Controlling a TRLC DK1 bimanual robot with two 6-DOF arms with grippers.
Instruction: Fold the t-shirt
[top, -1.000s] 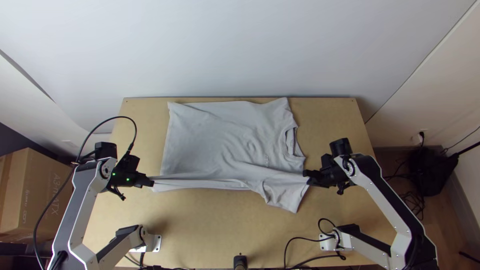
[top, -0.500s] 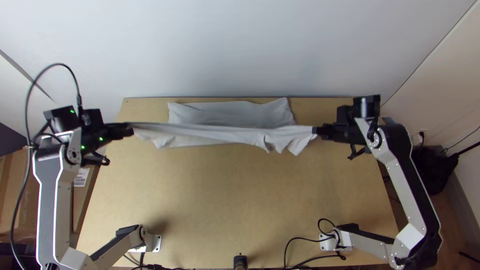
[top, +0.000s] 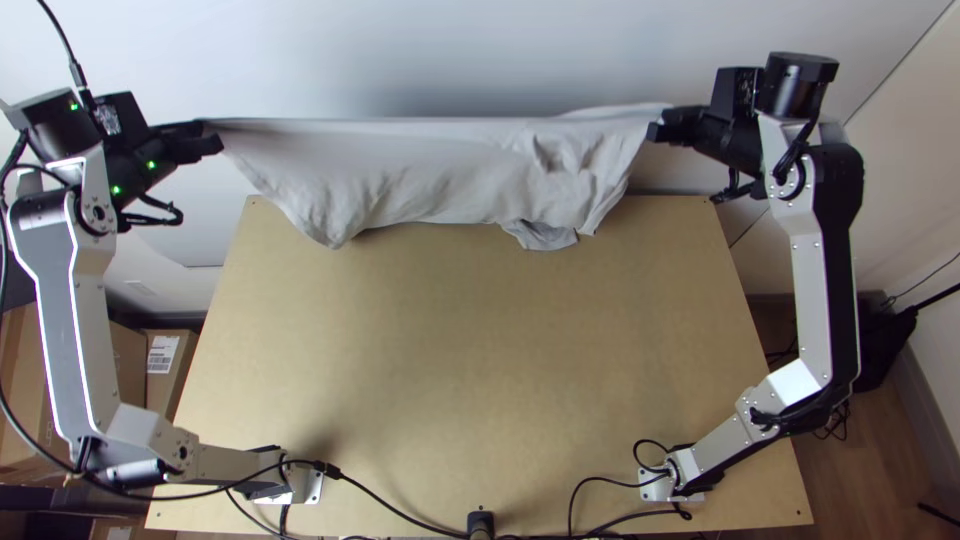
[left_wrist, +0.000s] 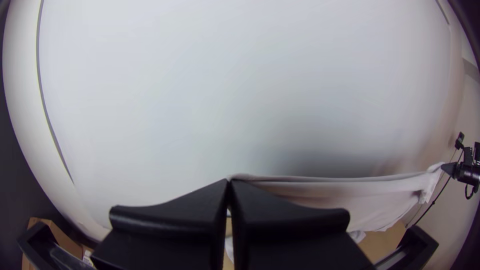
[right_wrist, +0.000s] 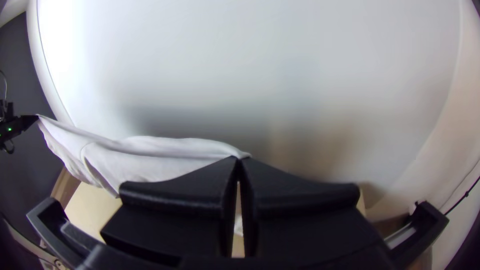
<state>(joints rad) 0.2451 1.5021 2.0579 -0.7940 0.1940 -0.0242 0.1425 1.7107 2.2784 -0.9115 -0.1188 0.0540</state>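
And here the pale t-shirt (top: 430, 170) is held stretched above the far edge of the bench (top: 470, 350), its upper corners clamped between the jaws of the left gripper (top: 212, 137) and those of the right gripper (top: 660, 125).

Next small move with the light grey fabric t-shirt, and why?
I'd draw the black left hand and black right hand nearward together, lowering gradually. The light grey fabric t-shirt hangs between them, top edge taut, lower part rumpled, overlapping just the far strip of the light wooden table.
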